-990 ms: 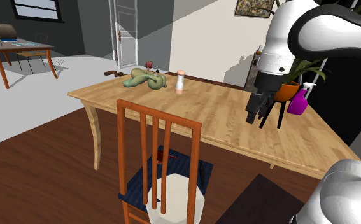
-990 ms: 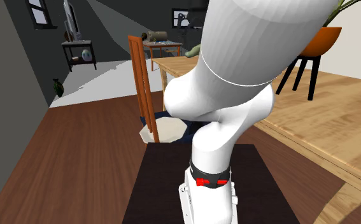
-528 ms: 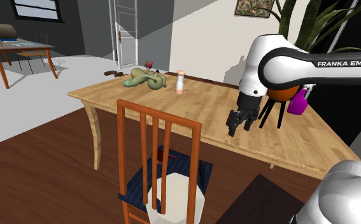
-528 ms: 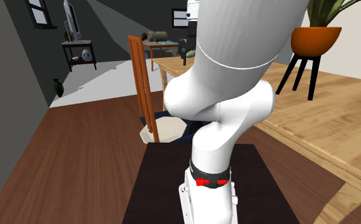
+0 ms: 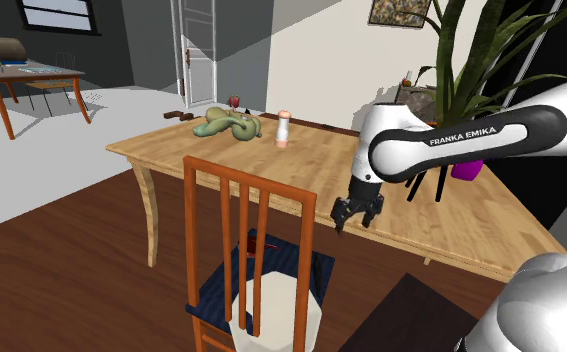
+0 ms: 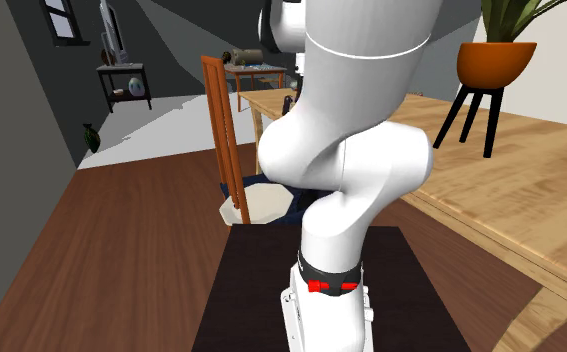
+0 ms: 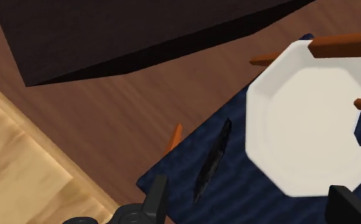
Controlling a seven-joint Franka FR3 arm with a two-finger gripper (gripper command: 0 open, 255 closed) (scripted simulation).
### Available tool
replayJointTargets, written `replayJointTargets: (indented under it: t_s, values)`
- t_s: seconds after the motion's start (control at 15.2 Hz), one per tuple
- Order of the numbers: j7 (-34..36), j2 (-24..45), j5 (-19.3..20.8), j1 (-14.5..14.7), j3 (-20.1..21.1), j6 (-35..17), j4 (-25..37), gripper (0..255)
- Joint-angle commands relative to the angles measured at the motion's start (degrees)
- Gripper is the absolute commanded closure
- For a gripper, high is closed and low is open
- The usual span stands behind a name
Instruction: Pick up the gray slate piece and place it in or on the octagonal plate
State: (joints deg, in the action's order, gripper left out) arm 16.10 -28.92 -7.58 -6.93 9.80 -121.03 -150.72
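On the blue seat cushion [image 7: 249, 181], the dark slate piece [image 7: 212, 159] lies just beside the white octagonal plate [image 7: 300, 127]. In the shoulder view the gripper [image 5: 356, 213] hangs at the plate's one o'clock, spread wide and empty, likely so that it can straddle the slate.

Hand [image 5: 354, 222] lower, nearer the chair [image 5: 250, 187]

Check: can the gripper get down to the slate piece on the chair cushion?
Probably yes: the gripper hangs open above the slate piece, which lies uncovered on the blue cushion beside the plate.
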Motion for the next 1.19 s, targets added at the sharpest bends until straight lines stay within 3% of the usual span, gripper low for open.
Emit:
replayJointTargets:
  t_s: [0.0,0.66,1.12]
  values:
    - [1.9,3.6,-0.3,-0.8,0.5,-4.8,-0.9,0]
    - [12.1,27.2,1.6,-4.6,2.0,-27.1,1.0,0]
    - [19.5,43.2,5.1,-5.2,0.0,-38.1,6.4,0]
